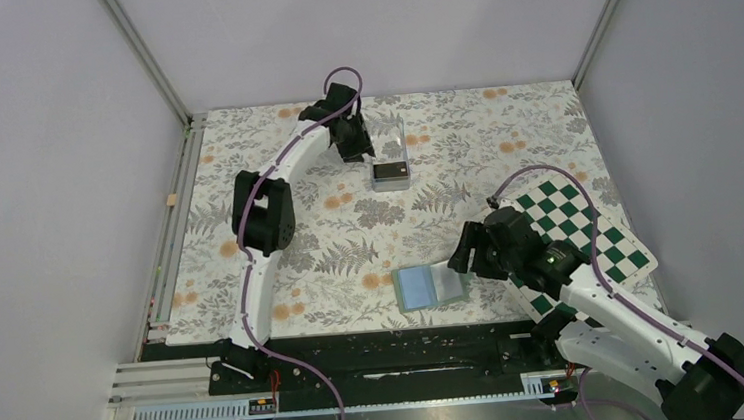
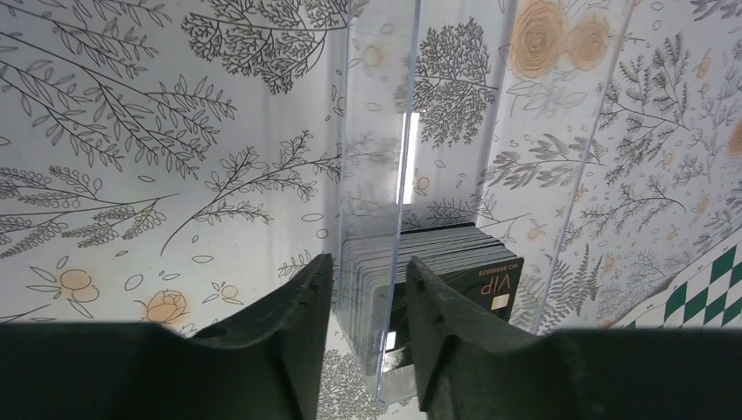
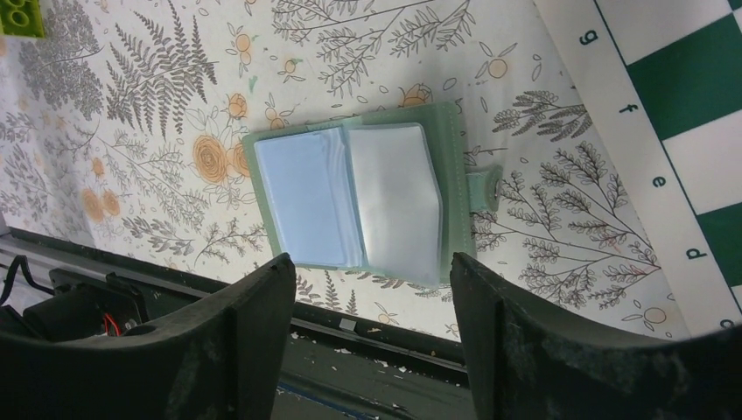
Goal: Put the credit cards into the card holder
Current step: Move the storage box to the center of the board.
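Overhead and wrist views of the two-arm rig at a bench (image 1: pixel 350 242) covered with a floral-print cloth. The left arm reaches to the far half of the bench, about midway between its left and right edges, where the left hand (image 1: pixel 355 146) hangs over a clear acrylic box (image 1: pixel 397 133). The credit cards (image 1: pixel 390 173) stand on edge as a dark stack in the end of this box that faces the near edge. In the left wrist view the left hand (image 2: pixel 367 297) points down at the stack of credit cards (image 2: pixel 459 262), whose outermost black card bears the letters "VIP" and a small pale chip. One upright wall of the acrylic box (image 2: pixel 378 175) and the pale edges of several cards lie between the two fingers (image 2: pixel 302 306), which stand a narrow way apart; whether they press on the cards cannot be told. The card holder (image 1: pixel 424 288) lies opened flat close to the near edge, right of centre, just beside the green-and-white chequered board (image 1: pixel 590 228) that occupies the near right corner. The right hand (image 1: pixel 462 258) is poised at the side of the holder nearest the board. In the right wrist view the right hand (image 3: pixel 372 262) has its fingers (image 3: pixel 254 306) set wide apart and grips nothing, with the card holder (image 3: pixel 455 140) lying between them in view. Its sage-green cover frames a pale blue pocket on one half and clear sleeves on the other, and its snap tab projects toward the chequered board (image 3: pixel 691 79).
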Tool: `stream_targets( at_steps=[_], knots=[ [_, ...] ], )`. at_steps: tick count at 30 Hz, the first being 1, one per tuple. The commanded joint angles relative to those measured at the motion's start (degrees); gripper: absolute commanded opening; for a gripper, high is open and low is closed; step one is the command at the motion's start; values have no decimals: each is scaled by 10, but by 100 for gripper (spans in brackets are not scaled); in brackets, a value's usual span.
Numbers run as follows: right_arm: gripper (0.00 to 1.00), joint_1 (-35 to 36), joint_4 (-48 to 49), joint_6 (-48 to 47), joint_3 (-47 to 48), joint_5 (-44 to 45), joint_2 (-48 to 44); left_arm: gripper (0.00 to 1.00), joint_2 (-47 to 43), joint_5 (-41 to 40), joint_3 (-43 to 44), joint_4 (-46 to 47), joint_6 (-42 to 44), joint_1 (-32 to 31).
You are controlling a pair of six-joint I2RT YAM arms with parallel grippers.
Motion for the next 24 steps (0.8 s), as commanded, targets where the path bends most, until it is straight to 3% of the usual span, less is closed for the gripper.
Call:
stream_targets(
  at_steps=[1,3,5,11,24],
  knots=[
    [71,3,13,-30,43,-23,22,30,-1,11,37,2,-7,6],
    [71,2,13,-35,51,-27,32,21,-1,20,37,2,-5,6],
    [71,3,13,-39,60,-27,42,18,-3,24,35,2,-3,6],
    [71,3,14,-47,78,-28,52,37,-3,18,36,-11,-10,6],
    [71,2,8,-63,100,-47,74,38,-37,41,12,-31,-2,5]
  ],
)
